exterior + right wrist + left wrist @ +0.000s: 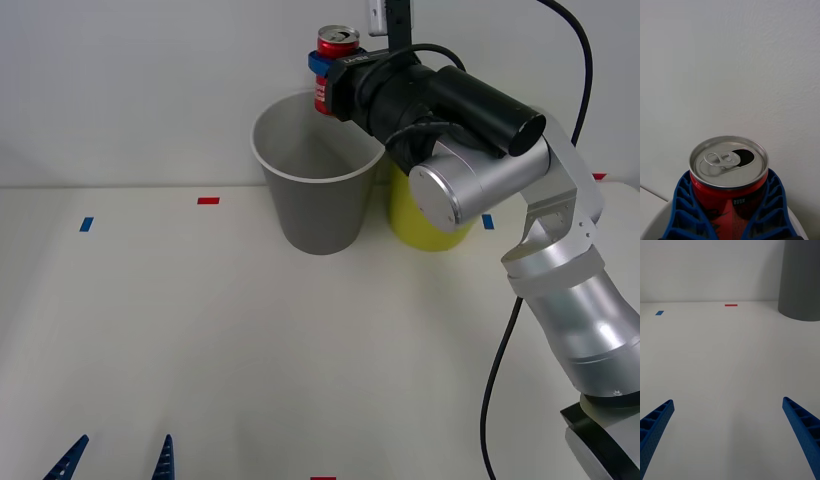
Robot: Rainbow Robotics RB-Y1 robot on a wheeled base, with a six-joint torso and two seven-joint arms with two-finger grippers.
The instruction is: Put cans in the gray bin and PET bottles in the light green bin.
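A small red can (334,62) with a silver top stands upright in the air over the far rim of the gray bin (318,205). My right gripper (322,72) is shut on the can (728,183), its blue fingers (681,210) clasping both sides. The light green bin (425,222) stands just right of the gray one, mostly hidden behind my right arm. At the table's near left edge my left gripper (118,458) hovers open with nothing between its fingers (655,427). The gray bin (801,277) stands far ahead of it. No PET bottles are in view.
Small red tape marks (208,200) and blue tape marks (86,224) dot the white table (200,340). A black cable (497,380) hangs beside my right arm. A white wall rises behind the bins.
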